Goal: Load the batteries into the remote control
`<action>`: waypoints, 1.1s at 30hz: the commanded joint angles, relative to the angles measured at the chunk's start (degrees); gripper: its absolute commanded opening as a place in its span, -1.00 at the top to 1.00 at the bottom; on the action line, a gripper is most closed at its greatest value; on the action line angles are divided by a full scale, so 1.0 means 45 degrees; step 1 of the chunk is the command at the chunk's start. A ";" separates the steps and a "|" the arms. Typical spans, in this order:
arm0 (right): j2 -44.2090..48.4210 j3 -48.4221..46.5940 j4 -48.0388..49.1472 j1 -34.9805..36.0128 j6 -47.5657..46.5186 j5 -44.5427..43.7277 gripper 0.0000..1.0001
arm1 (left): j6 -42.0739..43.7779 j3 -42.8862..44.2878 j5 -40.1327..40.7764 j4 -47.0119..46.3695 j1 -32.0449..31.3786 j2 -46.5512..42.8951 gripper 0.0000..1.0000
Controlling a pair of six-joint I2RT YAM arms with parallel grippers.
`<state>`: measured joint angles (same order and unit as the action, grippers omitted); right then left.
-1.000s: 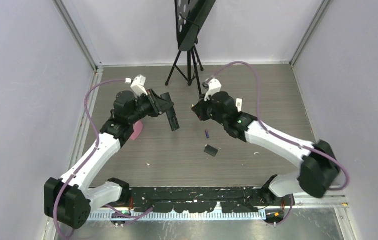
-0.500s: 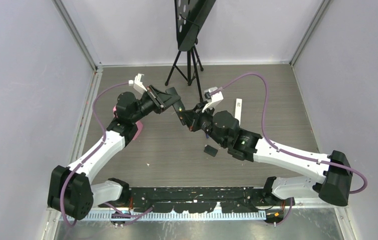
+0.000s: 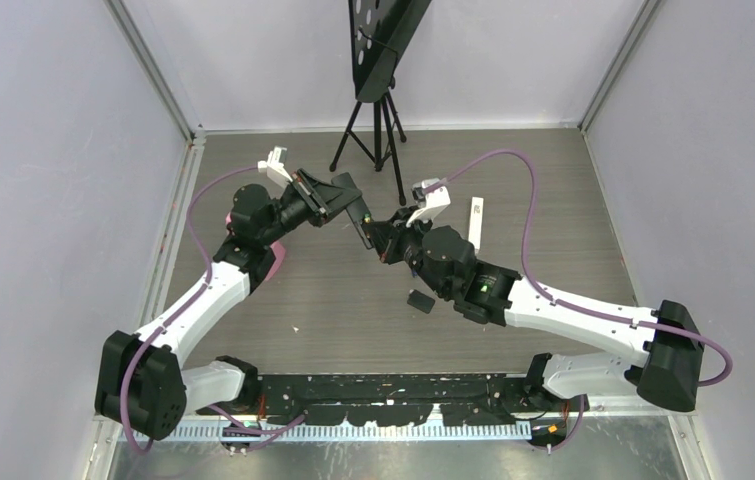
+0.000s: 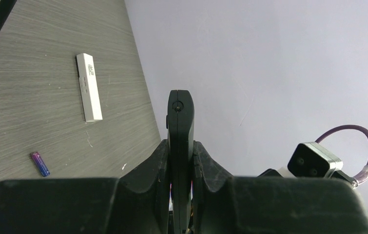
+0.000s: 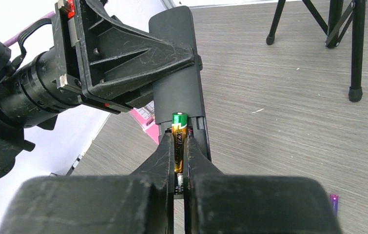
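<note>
Your two arms have come together at the centre of the top view. A second ago they hung well apart, and over the last half second they have barely shifted. Your left hand (image 4: 181, 148) is clamped narrow on the black remote control (image 5: 177, 63), gripping it edge-on with the open battery bay turned toward the other arm. Your right hand (image 5: 178, 146) is pinched tight on the orange-yellow battery (image 5: 179, 129), green cap forward. The cell lies over the bay, touching it or just short of it; you cannot tell which from here. By the look of it, you are at the seating step for this cell, not yet past it.

The purple battery (image 4: 40, 164) lies on the worktop (image 4: 26, 122) at the lower left of the left wrist view, near a white bar (image 4: 89, 87). A small black piece (image 3: 420, 300), possibly the cover, lies just below the right hand in the top view.
</note>
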<state>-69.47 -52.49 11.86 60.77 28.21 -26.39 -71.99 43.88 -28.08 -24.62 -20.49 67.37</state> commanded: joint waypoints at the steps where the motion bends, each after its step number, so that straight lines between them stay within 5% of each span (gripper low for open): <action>1: 0.0377 -0.0127 -0.0049 0.0057 0.0442 -0.0637 0.99 | -0.0177 0.0005 -0.0090 -0.0974 0.0061 -0.0206 1.00; 33: 0.0552 0.0414 -0.1283 0.0167 0.0568 0.0531 0.99 | -0.0455 0.0180 -0.0039 -0.1242 0.0061 -0.0043 1.00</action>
<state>-67.85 -51.70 8.91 61.19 31.59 -25.26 -72.97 43.68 -28.03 -25.06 -20.49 67.55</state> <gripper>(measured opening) 0.058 0.182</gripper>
